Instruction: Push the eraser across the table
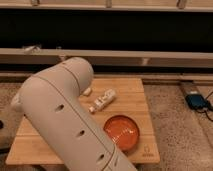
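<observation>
The tool is not in sight: only the robot's large white arm (65, 120) shows, filling the near left of the view, so we cannot tell where the tool sits or how wide it stands. Just beside the arm's upper bend, on the table (135, 90), lies a small pale block (88, 91), which we take for the eraser, partly hidden by the arm. Slightly farther out lies a white elongated object (103, 100), set diagonally. Beyond it, nearer the table's front edge, rests an orange dish (121, 132), close to a small dark logo (145, 149). Well apart, a blue object (196, 101) lies on the floor.
</observation>
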### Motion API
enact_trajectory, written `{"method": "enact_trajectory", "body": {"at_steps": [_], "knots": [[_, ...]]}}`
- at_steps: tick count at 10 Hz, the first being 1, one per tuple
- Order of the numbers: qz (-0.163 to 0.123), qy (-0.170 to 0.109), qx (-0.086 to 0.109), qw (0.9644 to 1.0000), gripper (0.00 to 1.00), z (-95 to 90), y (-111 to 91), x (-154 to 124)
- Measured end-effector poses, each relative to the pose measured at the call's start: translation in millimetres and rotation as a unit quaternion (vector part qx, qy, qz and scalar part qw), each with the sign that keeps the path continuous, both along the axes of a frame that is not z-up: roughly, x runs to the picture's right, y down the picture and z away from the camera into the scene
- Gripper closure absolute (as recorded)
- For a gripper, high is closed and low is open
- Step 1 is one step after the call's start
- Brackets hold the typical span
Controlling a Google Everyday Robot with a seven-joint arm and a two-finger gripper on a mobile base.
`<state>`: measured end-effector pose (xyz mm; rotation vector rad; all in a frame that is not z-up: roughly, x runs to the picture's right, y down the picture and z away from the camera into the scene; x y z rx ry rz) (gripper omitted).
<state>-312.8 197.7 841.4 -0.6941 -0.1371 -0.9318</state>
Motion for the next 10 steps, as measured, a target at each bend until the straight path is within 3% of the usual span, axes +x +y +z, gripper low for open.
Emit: {"method": "enact_trajectory", "body": {"at_steps": [10], "knots": [[-0.023,-0.023,0.018,0.9993,0.3,7.6,-17,-39]]}}
